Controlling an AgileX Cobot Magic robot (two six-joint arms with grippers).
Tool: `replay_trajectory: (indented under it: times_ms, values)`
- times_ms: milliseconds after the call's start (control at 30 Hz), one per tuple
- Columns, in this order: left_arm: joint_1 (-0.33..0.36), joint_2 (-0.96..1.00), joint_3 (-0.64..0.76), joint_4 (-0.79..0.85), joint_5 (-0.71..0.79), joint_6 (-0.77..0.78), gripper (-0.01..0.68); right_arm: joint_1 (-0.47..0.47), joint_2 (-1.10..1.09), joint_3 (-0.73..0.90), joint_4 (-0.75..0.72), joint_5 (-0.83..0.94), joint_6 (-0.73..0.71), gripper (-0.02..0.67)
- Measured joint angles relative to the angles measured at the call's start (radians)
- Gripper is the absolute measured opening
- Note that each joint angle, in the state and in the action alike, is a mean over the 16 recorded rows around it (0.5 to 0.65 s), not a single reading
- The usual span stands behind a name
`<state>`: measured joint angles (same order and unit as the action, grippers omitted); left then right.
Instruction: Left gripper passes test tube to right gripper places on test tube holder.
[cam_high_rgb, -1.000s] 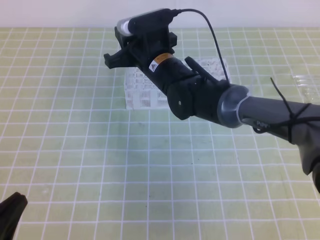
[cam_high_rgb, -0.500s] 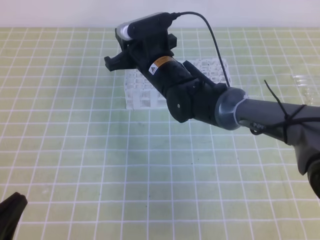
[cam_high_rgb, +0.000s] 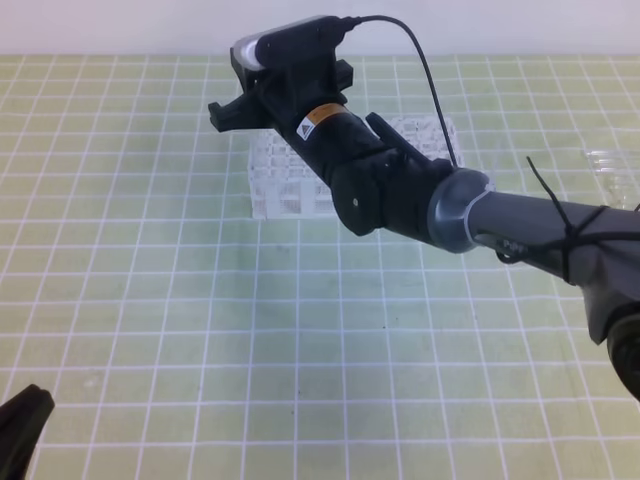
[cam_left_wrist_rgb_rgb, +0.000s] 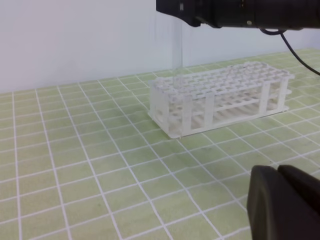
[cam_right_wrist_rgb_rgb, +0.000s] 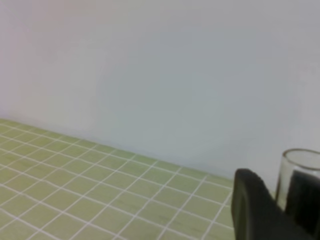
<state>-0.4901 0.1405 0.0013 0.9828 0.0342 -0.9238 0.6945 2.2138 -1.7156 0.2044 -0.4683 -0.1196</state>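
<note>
The right end effector (cam_high_rgb: 228, 108) reaches across the green gridded worktop (cam_high_rgb: 200, 300) from the right of the exterior high view and hangs over the near-left corner of the test tube holder (cam_high_rgb: 275, 190). It is pinching the test tube (cam_left_wrist_rgb_rgb: 177, 50): in the right wrist view the tube's open rim (cam_right_wrist_rgb_rgb: 300, 165) stands between the two black fingers (cam_right_wrist_rgb_rgb: 250, 205), pressed against the glass.

In the left wrist view the test tube hangs upright below the right end effector (cam_left_wrist_rgb_rgb: 185, 15), and its lower end reaches the top grid of the test tube holder (cam_left_wrist_rgb_rgb: 220, 100) at the corner nearest that camera. Whether the tip has entered a hole or only rests at the grid cannot be told; the glass is faint there.

The left end effector (cam_high_rgb: 22, 432) sits far off at the lower left edge of the exterior high view, well apart from the holder and the right end effector. Only a dark tip (cam_left_wrist_rgb_rgb: 285, 205) of it shows in its own wrist view, so I cannot tell whether it is spread or pressed together.

A bunch of clear tubes (cam_high_rgb: 612, 165) lies at the right edge of the worktop, behind the right arm.
</note>
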Motion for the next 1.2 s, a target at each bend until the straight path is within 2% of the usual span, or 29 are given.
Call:
replay_trajectory:
  times_ms: [1200]
  values:
    - [0.000,0.000,0.000,0.000,0.040,0.000,0.001,0.000,0.050,-0.044,0.000,0.024,0.000,0.091]
